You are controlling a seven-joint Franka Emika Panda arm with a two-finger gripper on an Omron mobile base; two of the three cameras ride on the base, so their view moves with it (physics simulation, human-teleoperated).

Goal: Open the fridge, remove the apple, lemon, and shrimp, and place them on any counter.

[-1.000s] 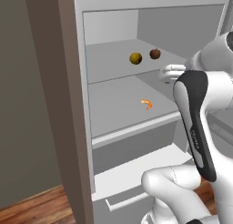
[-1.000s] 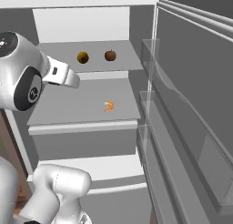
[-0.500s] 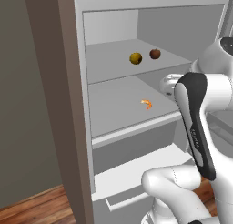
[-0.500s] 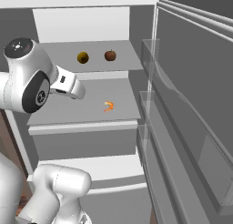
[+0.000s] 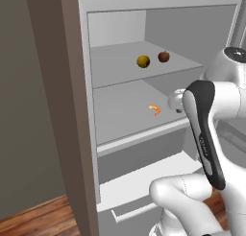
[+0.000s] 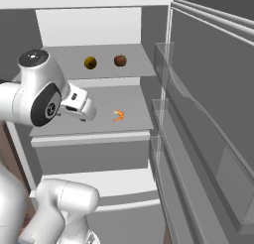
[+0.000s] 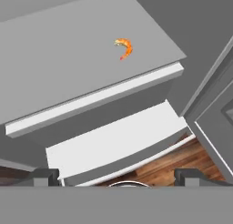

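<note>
My fridge [image 5: 120, 81] stands pale grey inside, its shelves a flat light grey with whiter front edges. On the fridge's upper shelf the lemon [image 5: 142, 61] is olive-yellow and the apple [image 5: 163, 56] dark red-brown. One shelf lower, the shrimp [image 7: 124, 48] is bright orange. Below the fridge's white drawer [image 7: 118, 145], the floor [image 7: 182, 161] shows brown wood grain.

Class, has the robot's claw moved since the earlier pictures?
Yes. The claw has dropped from upper-shelf height to the middle shelf, nearer the tiny orange curled shrimp.
</note>
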